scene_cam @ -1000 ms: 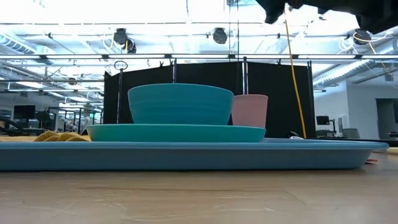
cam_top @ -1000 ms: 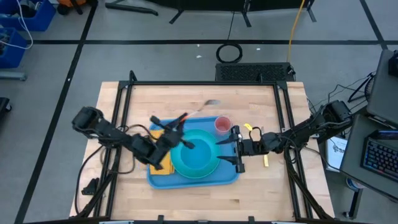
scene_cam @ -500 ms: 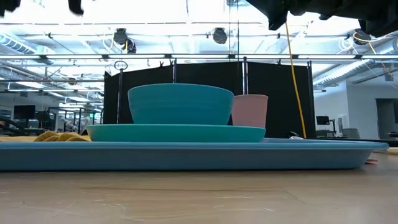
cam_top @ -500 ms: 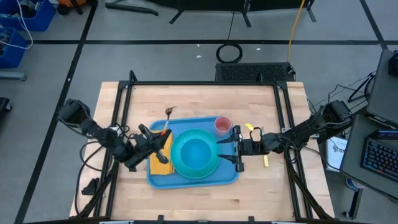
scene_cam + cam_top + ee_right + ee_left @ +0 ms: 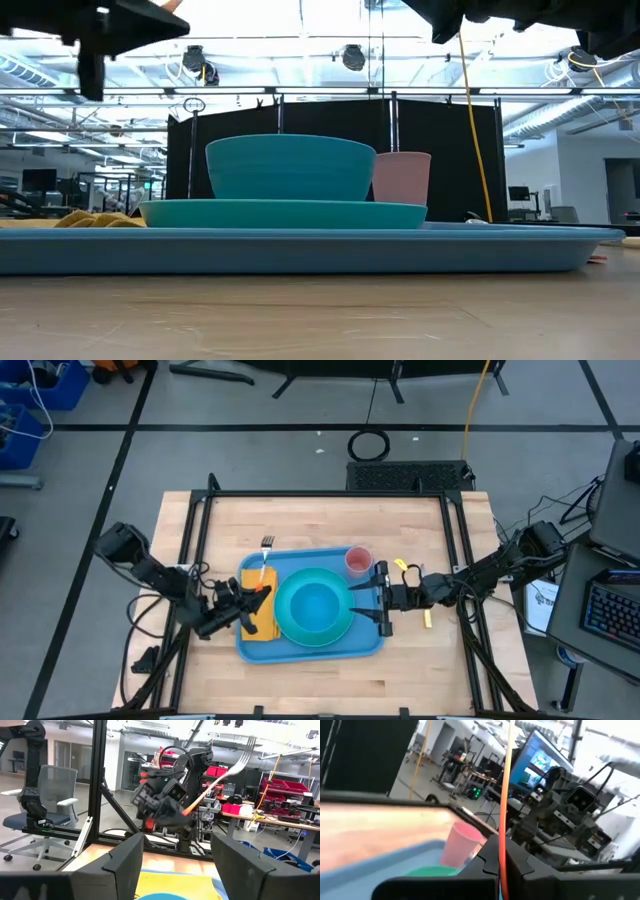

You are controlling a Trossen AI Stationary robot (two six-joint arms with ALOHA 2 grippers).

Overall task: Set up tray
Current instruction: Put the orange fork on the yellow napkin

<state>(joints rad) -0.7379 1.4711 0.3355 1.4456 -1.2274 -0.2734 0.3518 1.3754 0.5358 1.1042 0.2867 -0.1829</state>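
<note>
The light-blue tray point(image 5: 368, 642) lies mid-table. On it rest a teal plate point(image 5: 285, 213) carrying a teal bowl point(image 5: 313, 607), a pink cup point(image 5: 358, 560) at its far right corner, and an orange napkin point(image 5: 262, 618) on its left part. My left gripper point(image 5: 256, 593) hovers above the napkin, shut on a fork with an orange handle point(image 5: 263, 572); its metal tines point(image 5: 267, 543) reach past the tray's far rim. My right gripper point(image 5: 381, 600) waits open above the tray's right rim. My left gripper pinches the fork's orange handle point(image 5: 501, 865) between its two fingers, near the handle's free end. The fingers come from the table's left, roughly level. The fork is lifted clear and slants upward, tines point(image 5: 245, 749) highest, pointing toward the far edge.
Small yellow items point(image 5: 401, 567) lie on the bare wood right of the tray, under my right arm. A black frame point(image 5: 330, 494) borders the table. Open wood lies beyond the tray's far rim and along the near edge.
My left gripper has drawn back from above the plate toward the table's left and now sits over the napkin, lower than before. The fork it carries has swung round: its tines pointed far-right before and now point toward the far edge.
</note>
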